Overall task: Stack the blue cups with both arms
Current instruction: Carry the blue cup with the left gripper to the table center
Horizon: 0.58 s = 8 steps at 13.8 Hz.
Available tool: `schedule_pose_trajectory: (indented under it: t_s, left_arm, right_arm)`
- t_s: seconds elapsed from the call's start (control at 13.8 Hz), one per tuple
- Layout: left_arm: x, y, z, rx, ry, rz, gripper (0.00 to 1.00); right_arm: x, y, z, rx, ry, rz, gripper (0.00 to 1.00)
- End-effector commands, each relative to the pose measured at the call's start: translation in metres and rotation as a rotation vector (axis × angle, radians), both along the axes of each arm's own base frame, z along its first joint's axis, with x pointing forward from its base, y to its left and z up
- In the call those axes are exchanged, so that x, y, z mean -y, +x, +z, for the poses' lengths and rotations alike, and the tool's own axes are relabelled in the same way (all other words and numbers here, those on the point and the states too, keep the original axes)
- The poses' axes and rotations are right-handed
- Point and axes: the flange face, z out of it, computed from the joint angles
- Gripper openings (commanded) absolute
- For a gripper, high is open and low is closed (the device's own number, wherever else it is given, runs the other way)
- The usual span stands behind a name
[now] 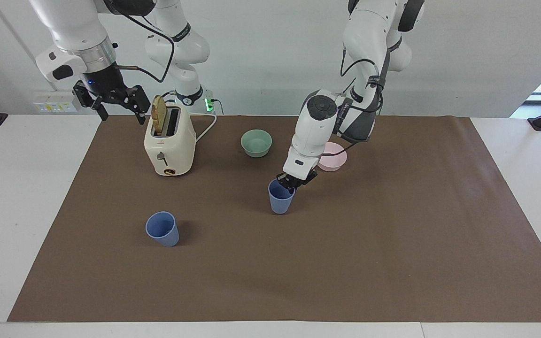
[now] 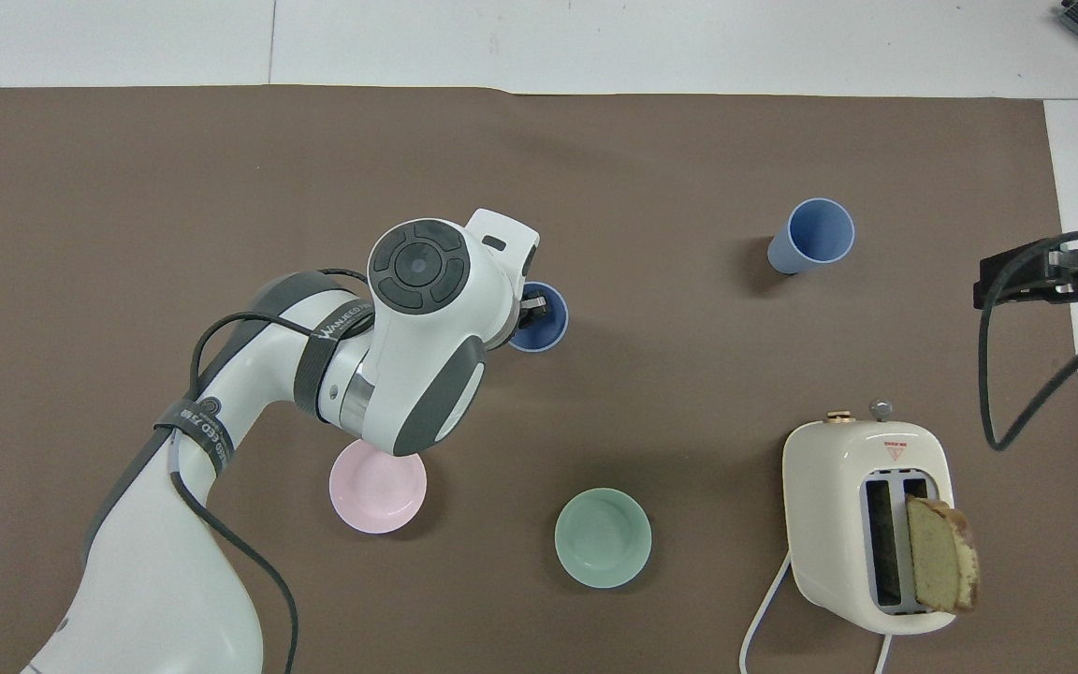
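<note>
1. Right gripper [image 1: 122,115]: raised over the mat [image 1: 392,258] edge at the right arm's end of the table, well above the top of the toaster [image 1: 169,145]. Fingers spread apart, nothing between them. This arm waits.
2. Toaster: cream, 2 slots, upright on the mat close to the robots. 1 slice of bread [image 1: 158,115] sticks up out of the slot nearer the right arm's end. Its white cord runs off toward the robots.
3. Free blue cup [image 1: 162,228]: upright on the mat, mouth up, nothing inside it. It stands farther from the robots than the toaster, at the right arm's end. No gripper is near it.
4. Green bowl [image 1: 256,142]: on the mat near the robots, between the toaster and the pink bowl [image 1: 331,157].
5. Left gripper [image 1: 293,182]: reaches down over the middle of the mat, clamped on the rim of the 2nd blue cup [image 1: 281,197]. In the overhead view 1 finger [image 2: 533,304] sits inside the mouth; the other is on the outer wall.
6. 2nd blue cup: upright, mouth up, well apart from the free blue cup. It is low, but I can't tell whether its base touches the mat or hangs just above it.
7. Pink bowl: on the mat near the robots, partly covered by the left arm in both views.
</note>
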Motion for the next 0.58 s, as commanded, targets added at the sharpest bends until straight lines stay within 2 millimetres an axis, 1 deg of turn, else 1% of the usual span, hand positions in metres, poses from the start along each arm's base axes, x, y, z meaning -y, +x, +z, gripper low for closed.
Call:
schedule_pose_trajectory:
  t_s: [0.0,0.07,0.22,0.36,0.43,0.51]
  left_arm:
    - [-0.0006,0.0023,-0.0026,0.009,-0.003,0.01,0.0]
    - [-0.0017,0.0027,-0.0033,0.009,-0.001,0.009,0.0]
    - [-0.0024,-0.0002,-0.0092,-0.002,0.007,0.006,0.05]
    - [-0.0032,0.0005,-0.0091,-0.001,0.006,0.008,0.06]
    - [-0.0032,0.0005,-0.0091,-0.001,0.006,0.008,0.18]
    - [-0.0027,-0.0006,-0.0101,-0.005,0.008,0.006,0.35]
  right_arm:
    - [0.0054,-0.0013,0.0019,0.01,0.018,0.013,1.0]
    - [0.0054,-0.0013,0.0019,0.01,0.018,0.013,1.0]
    - [0.0037,-0.0014,0.0019,0.01,0.018,0.016,1.0]
    - [0.0037,-0.0004,0.0015,0.013,0.018,0.02,1.0]
    - [0.0037,0.0001,0.0025,0.022,0.018,0.023,1.0]
    - [0.0037,0.0011,0.002,0.025,0.018,0.026,1.0]
